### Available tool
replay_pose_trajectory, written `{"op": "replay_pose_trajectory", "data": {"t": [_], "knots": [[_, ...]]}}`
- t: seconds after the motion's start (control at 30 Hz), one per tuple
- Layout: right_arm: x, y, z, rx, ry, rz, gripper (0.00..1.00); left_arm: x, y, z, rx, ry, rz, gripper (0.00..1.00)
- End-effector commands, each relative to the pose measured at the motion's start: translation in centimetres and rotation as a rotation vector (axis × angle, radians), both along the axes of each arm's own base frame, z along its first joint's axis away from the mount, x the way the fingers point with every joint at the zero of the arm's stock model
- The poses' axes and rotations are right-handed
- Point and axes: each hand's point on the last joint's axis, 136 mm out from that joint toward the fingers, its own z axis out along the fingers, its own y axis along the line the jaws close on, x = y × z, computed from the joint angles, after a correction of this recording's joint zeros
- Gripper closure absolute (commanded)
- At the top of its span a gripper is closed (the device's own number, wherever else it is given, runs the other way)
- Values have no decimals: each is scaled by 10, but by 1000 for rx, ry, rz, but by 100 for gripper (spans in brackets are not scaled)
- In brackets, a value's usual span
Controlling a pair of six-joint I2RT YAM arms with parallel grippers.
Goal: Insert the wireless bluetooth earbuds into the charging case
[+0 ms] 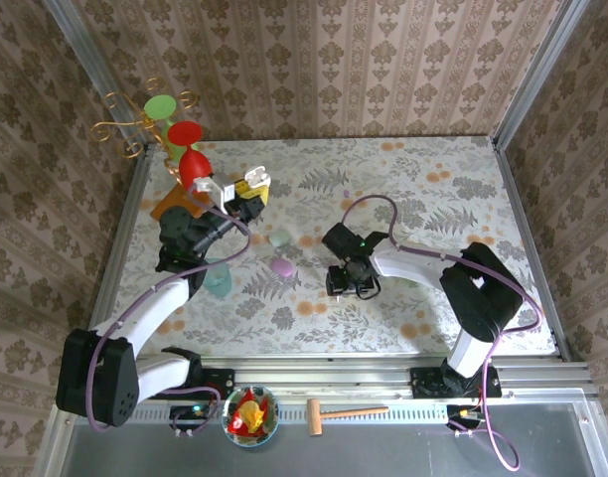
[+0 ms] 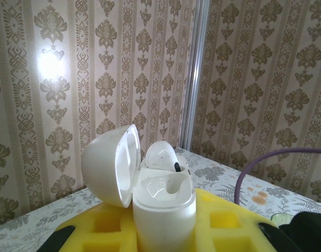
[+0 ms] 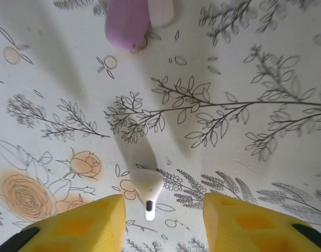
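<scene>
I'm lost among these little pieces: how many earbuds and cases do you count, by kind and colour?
White earbuds, one loose, one seated: 2
Open white case: 1
Closed oval cases, lilac and pale: 2
Teal thing, kind unclear: 1
Total: 6

A: Top view. Bright, even, diffuse light over the tabletop (image 1: 433,298); shadows faint, hugging the arms. Focus crisp; walls splay outward at the edges.

B: Left wrist. Hot glare patch on the wallpaper (image 2: 50,65) at 10 o'clock. White charging case (image 2: 163,205) near 6 o'clock slightly soft, wall sharper.

A: Right wrist. Earbud (image 3: 145,186) throws a soft grey shadow toward 12 o'clock. Right gripper (image 3: 163,223) at 6 o'clock: yellow fingers (image 3: 71,226) blurred, print beyond sharp.
</scene>
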Motion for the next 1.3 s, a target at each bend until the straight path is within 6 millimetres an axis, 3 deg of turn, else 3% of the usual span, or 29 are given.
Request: {"op": "replay_pose_trajectory", "data": {"t": [0.0,0.13,0.3,0.77,1.27], "knots": [[-1,-13,14,-104,10,25,53,-6,-1,25,-24,-74,-16,100],[-3,-21,16,-199,68,42,50,-7,-1,24,-18,-75,-13,100],[-4,-14,15,-232,144,43,49,-7,0,21,-8,-77,-8,100],[-4,9,-6,-217,269,98,64,-3,0,14,-1,-68,-7,100],[-5,13,-25,-219,306,115,67,0,0,17,-7,-68,-7,100]]}}
